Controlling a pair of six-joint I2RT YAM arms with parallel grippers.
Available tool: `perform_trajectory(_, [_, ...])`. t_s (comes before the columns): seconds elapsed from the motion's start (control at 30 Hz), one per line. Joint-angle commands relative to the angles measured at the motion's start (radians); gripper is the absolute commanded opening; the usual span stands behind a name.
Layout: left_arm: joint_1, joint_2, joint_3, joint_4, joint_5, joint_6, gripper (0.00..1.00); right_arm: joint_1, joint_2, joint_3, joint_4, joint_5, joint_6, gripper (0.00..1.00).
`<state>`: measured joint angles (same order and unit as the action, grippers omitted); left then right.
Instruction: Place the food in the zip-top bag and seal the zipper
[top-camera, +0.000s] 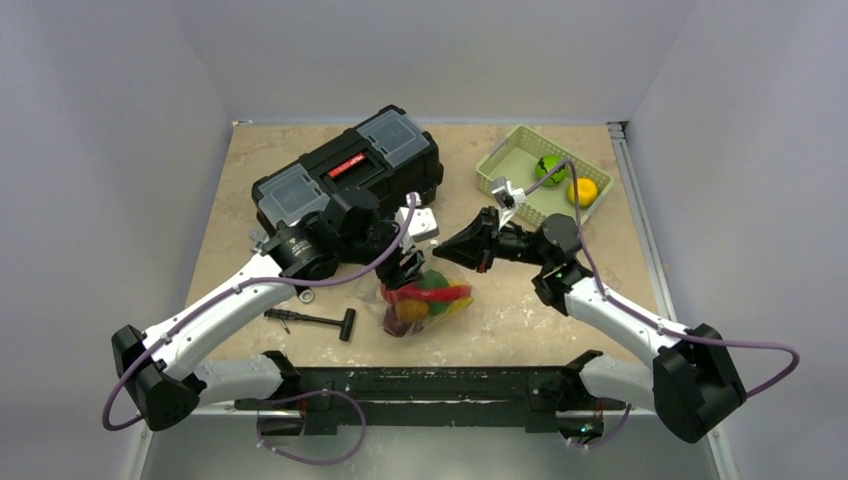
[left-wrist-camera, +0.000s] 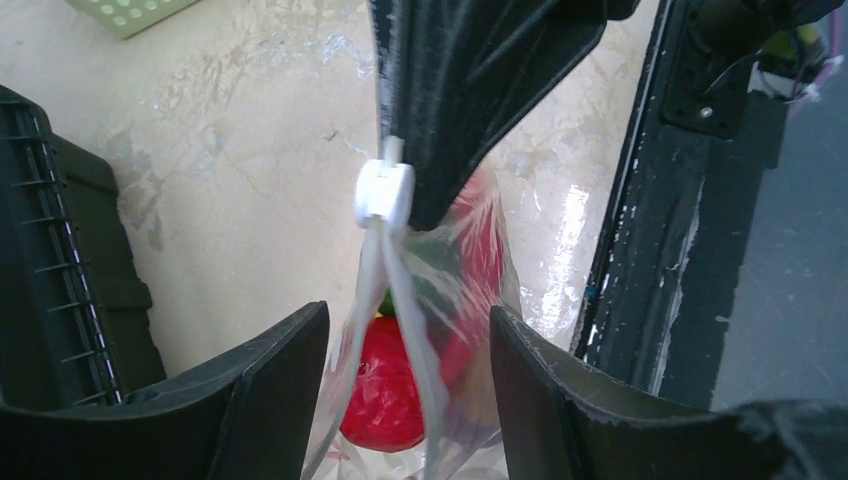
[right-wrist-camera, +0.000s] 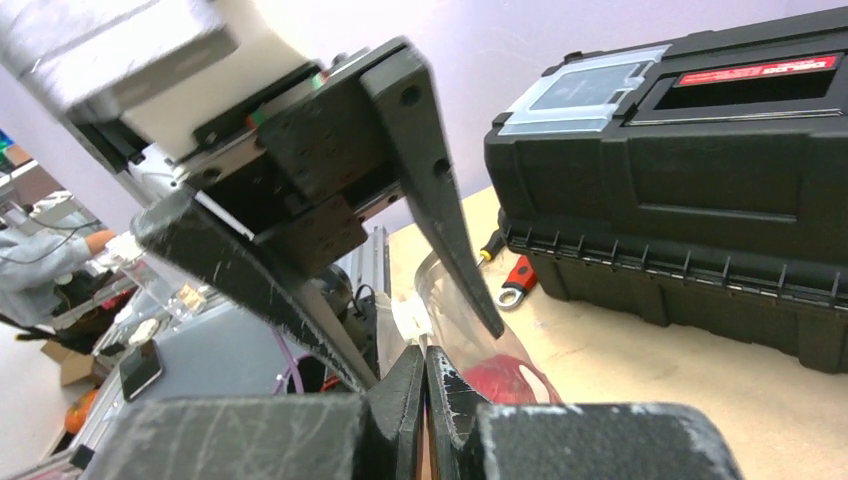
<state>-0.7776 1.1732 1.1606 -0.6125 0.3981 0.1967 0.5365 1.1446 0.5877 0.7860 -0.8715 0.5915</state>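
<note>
Right tool (right-wrist-camera: 425, 352) is pinched tight: fingers together, clamped on the zipper (left-wrist-camera: 375, 262), the whitish strip along the mouth of the zip-top bag (left-wrist-camera: 450, 290), right beside the white slider (left-wrist-camera: 385, 190). It comes in from the right side and holds the bag's top edge up.

Left tool (left-wrist-camera: 408, 312) sits over the bag w/ its fingers (left-wrist-camera: 290, 380) apart, one on each side of the strip. Bag mouth runs btwn them and nothing is gripped.

The bag stands on the desk (top-camera: 540, 320) mid-width, closer to the near edge than the far one, btwn the two arms. Food (left-wrist-camera: 385, 395) is inside: a glossy red piece low down, plus green, yellow and orange bits showing thru the clear plastic. From the left wrist view the strip's two sides part below the slider. Can't tell how much of the mouth is sealed behind the right tool.

A pale green basket (top-camera: 500, 160) at the far right corner has a green toy fruit (top-camera: 549, 168) and a yellow toy fruit (top-camera: 583, 190) in it, well apart from the bag.

A black toolbox (top-camera: 350, 170) is on the far left part of the desk, w/ a red-handled wrench (right-wrist-camera: 515, 280) lying just by its near side. A black T-handle tool (top-camera: 315, 320) lies near the near edge, left of the bag.
</note>
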Motion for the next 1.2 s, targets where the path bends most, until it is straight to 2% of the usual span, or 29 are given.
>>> perform_trajectory(0.0, [-0.054,-0.034,-0.032,0.103,-0.170,0.034,0.55,0.004,-0.026,0.016,0.012,0.068,0.028,0.00])
perform_trajectory(0.23, [-0.053,-0.031,-0.011,0.079,-0.141,0.044,0.23,0.009,-0.052,0.028,-0.097,0.045,-0.065,0.00])
perform_trajectory(0.5, [-0.048,-0.046,-0.004,0.056,-0.111,0.066,0.01,0.036,-0.097,0.063,-0.294,0.062,-0.193,0.00])
perform_trajectory(0.53, [-0.045,-0.048,-0.006,0.056,-0.107,0.066,0.00,0.043,-0.100,0.080,-0.340,0.074,-0.219,0.00])
perform_trajectory(0.63, [-0.038,-0.049,-0.010,0.059,-0.081,0.065,0.00,0.085,-0.105,0.139,-0.474,0.118,-0.319,0.19])
perform_trajectory(0.87, [-0.032,-0.048,-0.010,0.050,-0.067,0.060,0.00,0.119,-0.126,0.193,-0.621,0.217,-0.441,0.48])
perform_trajectory(1.0, [-0.024,-0.047,0.002,0.034,-0.020,0.057,0.00,0.120,-0.152,0.184,-0.602,0.221,-0.434,0.59])
perform_trajectory(1.17, [-0.018,-0.047,0.008,0.020,0.014,0.057,0.00,0.119,-0.135,0.224,-0.632,0.191,-0.439,0.60])
